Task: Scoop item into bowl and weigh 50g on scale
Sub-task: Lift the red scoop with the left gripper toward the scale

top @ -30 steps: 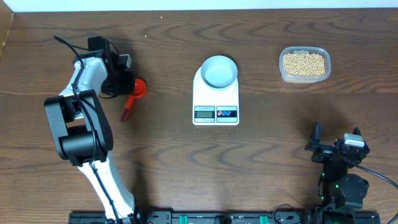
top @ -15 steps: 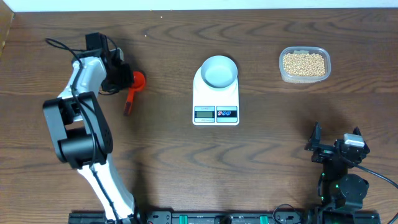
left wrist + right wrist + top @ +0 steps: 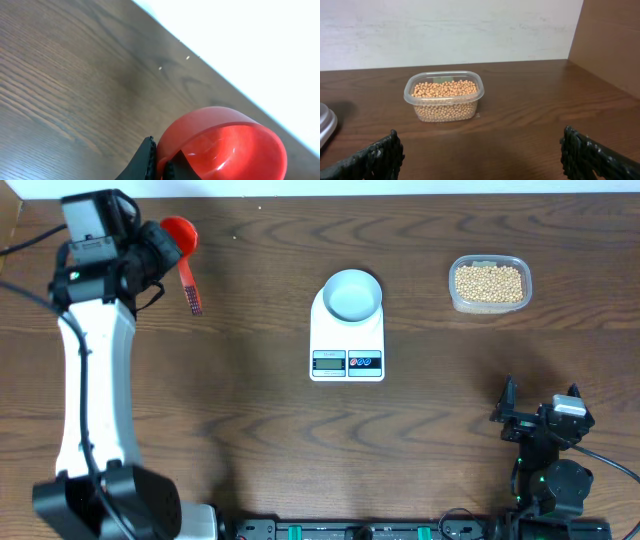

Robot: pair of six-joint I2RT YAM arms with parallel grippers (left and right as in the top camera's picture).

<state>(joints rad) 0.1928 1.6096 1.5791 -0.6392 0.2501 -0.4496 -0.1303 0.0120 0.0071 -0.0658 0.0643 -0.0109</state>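
The left fingers [image 3: 149, 159] are pinching the red scoop [image 3: 180, 232] right at the side of its cup and holding it up off the worktop [image 3: 250, 430] over the far left corner. The handle is trailing away from the cup toward the near edge, tipping a bit to the right. That means the scoop's long axis is running roughly front-to-back, not pointing at the food.

The soybeans [image 3: 489, 282] are sitting in the clear plastic tub [image 3: 410, 97] way over on the far right, well apart from the scoop. The white bowl [image 3: 352, 295] is sitting on the back end of the scale [image 3: 347, 340], and the pair is lying between scoop and tub. The bowl is looking empty to me.

The right fingers [image 3: 377, 156] are gaping wide with nothing in them, parked near right, closer to the tub. The left arm is carrying the tool though, so I'm guessing it's facing a long sideways reach to the right, past the scale.
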